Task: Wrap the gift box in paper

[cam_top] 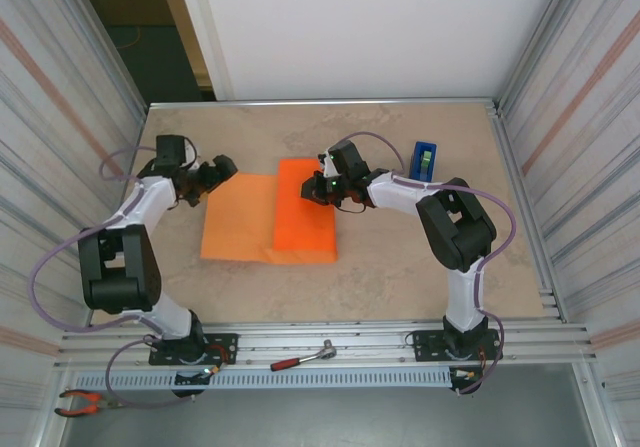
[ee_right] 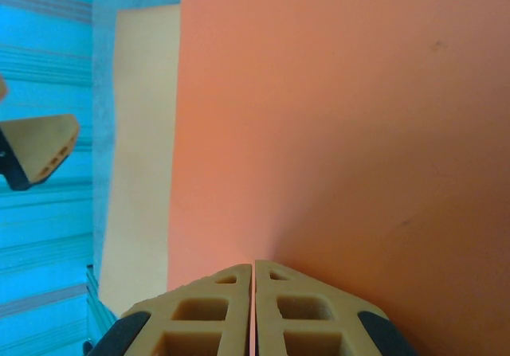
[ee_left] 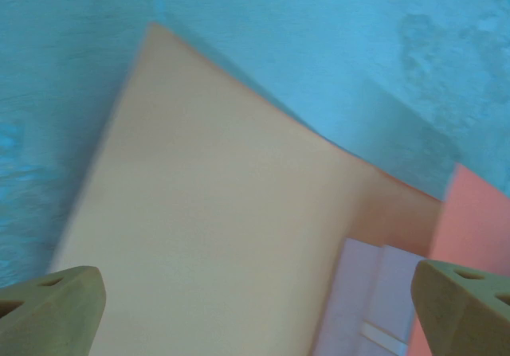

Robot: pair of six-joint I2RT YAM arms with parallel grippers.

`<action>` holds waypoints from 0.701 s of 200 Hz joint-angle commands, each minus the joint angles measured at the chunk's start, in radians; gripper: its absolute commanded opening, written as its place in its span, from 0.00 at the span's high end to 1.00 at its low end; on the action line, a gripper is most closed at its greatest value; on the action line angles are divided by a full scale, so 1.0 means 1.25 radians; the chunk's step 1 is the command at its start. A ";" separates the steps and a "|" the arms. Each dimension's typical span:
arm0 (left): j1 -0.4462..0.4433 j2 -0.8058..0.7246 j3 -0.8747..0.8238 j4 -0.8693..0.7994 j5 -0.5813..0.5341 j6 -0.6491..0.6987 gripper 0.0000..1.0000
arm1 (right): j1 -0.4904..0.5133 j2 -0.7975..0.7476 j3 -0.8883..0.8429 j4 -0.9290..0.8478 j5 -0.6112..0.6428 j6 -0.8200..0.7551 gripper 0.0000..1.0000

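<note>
The thin, surely floppy paper (cam_top: 240, 229) lies mid-frame, one flap folded over the stiff-looking gift box (ee_left: 374, 292) under my shut right tool (cam_top: 318, 189), while my left tool (cam_top: 213, 179) gapes empty by the left edge, where I'd pinch it

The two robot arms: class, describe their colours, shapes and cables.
The left arm and right arm have white links and chunky black joints, with lilac cables looping alongside. The left gripper and right gripper are black-bodied, ending in tan wedge-shaped fingers pierced with cut-out holes.
</note>
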 commanded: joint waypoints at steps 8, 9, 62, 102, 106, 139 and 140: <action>-0.091 -0.001 0.003 0.005 0.096 -0.017 0.01 | 0.001 0.045 -0.037 -0.109 0.022 -0.023 0.90; -0.093 0.001 0.004 0.005 0.097 -0.017 0.01 | 0.001 0.045 -0.037 -0.109 0.022 -0.023 0.90; -0.216 0.084 0.008 0.028 0.110 -0.039 0.03 | -0.010 0.036 -0.016 -0.122 0.012 -0.031 0.90; -0.252 0.081 -0.048 0.077 0.094 -0.064 0.03 | -0.038 -0.045 -0.010 -0.127 -0.003 -0.039 0.81; -0.254 0.081 -0.051 0.078 0.093 -0.065 0.03 | -0.043 -0.057 -0.013 -0.128 -0.002 -0.039 0.79; -0.266 0.079 -0.067 0.093 0.088 -0.071 0.03 | -0.082 -0.134 -0.068 -0.140 0.014 -0.047 0.69; -0.266 0.078 -0.068 0.094 0.088 -0.071 0.03 | -0.083 -0.135 -0.070 -0.140 0.015 -0.047 0.68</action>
